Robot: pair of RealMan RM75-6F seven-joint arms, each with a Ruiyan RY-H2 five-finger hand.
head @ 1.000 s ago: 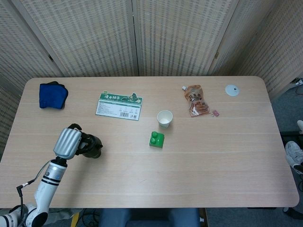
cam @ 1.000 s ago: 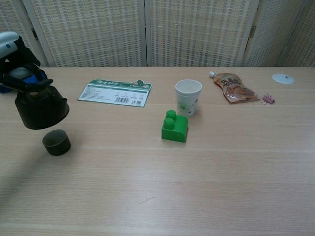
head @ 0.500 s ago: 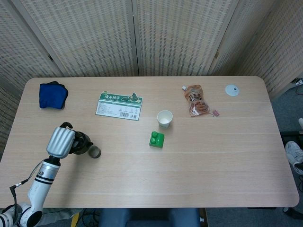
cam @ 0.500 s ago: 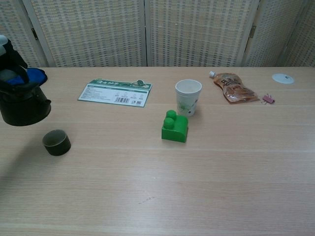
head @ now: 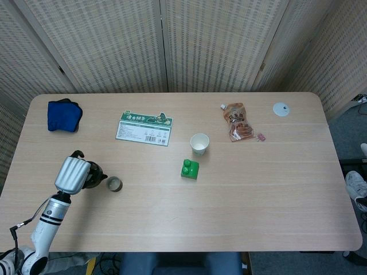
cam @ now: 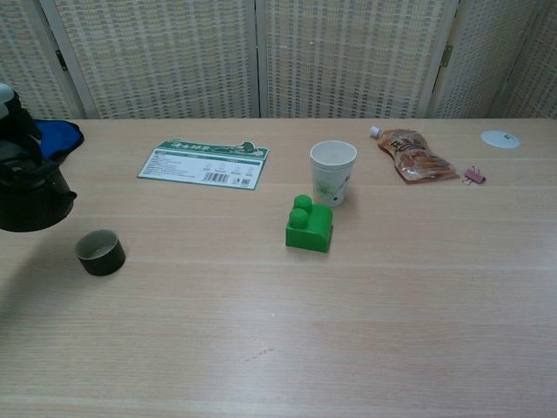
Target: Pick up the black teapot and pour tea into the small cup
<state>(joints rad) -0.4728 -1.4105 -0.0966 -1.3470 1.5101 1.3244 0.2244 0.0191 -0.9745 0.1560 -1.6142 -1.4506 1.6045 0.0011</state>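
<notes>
My left hand [head: 71,173] grips the black teapot [head: 94,176] at the table's front left, and the pot is partly hidden under the hand in the head view. In the chest view the teapot [cam: 31,198] hangs upright at the left edge, with the hand [cam: 7,109] above it mostly cut off. The small dark cup [head: 114,184] stands just right of the pot; the chest view shows the cup [cam: 99,252] open, below and to the right of the pot. My right hand is not in either view.
A white paper cup [head: 199,143] and a green block [head: 190,168] stand mid-table. A green card [head: 143,128] lies behind them, a blue cloth [head: 63,115] at far left. A brown pouch [head: 237,121], a pink clip [head: 261,137] and a white disc [head: 280,109] lie at far right.
My left hand has carried the teapot leftwards, away from above the small cup, and the pot now hangs upright to the cup's left. The cup has stayed put.
</notes>
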